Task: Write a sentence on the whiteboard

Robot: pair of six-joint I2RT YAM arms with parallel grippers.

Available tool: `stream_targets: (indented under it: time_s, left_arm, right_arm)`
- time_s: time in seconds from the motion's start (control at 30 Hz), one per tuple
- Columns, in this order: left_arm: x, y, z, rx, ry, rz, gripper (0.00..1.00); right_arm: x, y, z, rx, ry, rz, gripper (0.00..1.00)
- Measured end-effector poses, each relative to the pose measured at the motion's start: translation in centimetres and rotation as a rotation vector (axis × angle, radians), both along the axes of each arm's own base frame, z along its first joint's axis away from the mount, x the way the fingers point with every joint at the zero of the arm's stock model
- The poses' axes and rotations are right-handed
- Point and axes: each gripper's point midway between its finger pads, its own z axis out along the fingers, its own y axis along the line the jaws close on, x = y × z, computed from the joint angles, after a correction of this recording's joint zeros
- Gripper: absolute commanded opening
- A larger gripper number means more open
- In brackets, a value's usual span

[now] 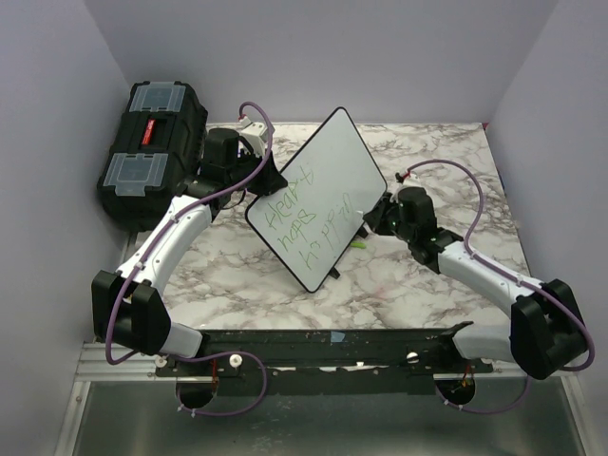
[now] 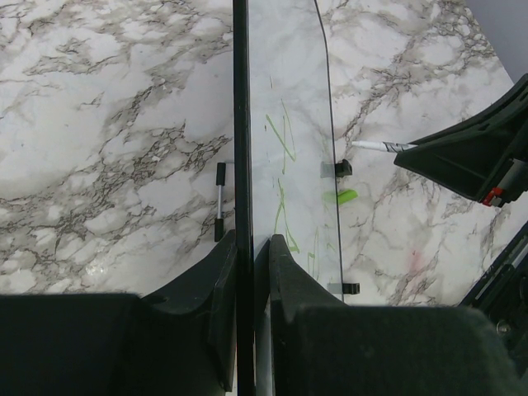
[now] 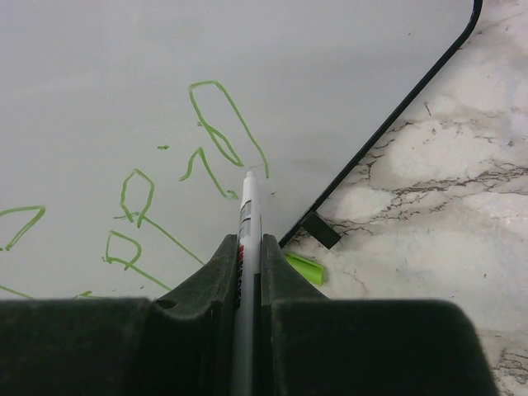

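Marble-patterned tabletop [image 1: 237, 271] filled the floor of a lavender-walled enclosure, with two arms bolted at its near edge. From above, one whiteboard [image 1: 337, 157] stood tilted on its edge in the middle of the table, between the two grippers, its lower corner on the marble. The sentence [image 1: 304, 214] ran across it in three green handwritten lines, too loose to read with certainty. The wrist cameras showed the grips. The left wrist view looked along the board edge-on: the left gripper [image 2: 252, 247] was pinched on the board's thin black rim, one finger against each face. The right wrist view showed the right gripper [image 3: 249, 247] pressed together on one white marker [image 3: 248, 206], whose tip was held off the board just below the last green letters, near a rounded corner. One loose green cap [image 3: 303, 266] lay on the marble just beside the board's lower edge; from above it was only a small green fleck. Farther back, only the top view showed one black toolbox [image 1: 152, 142] in the far left corner, with two clear-lidded compartments on top, well apart from the right arm.
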Motion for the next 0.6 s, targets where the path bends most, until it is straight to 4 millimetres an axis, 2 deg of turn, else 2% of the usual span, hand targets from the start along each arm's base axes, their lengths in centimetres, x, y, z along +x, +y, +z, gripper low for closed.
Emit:
stream_targets:
  time_s: [0.2, 0.47, 0.6]
  left_arm:
    - [0.0, 0.0, 0.1, -0.001, -0.001, 0.0, 0.0]
    - [-0.1, -0.1, 0.1, -0.001, -0.003, -0.003, 0.0]
    - [-0.2, -0.1, 0.2, -0.001, -0.004, -0.004, 0.0]
  right_arm:
    - [0.4, -0.5, 0.0, 0.008, 0.004, -0.012, 0.01]
    - [2.7, -1.5, 1.1, 0.12, 0.018, -0.022, 0.01]
    - [3.0, -1.4, 0.8, 0.159, 0.038, -0.001, 0.01]
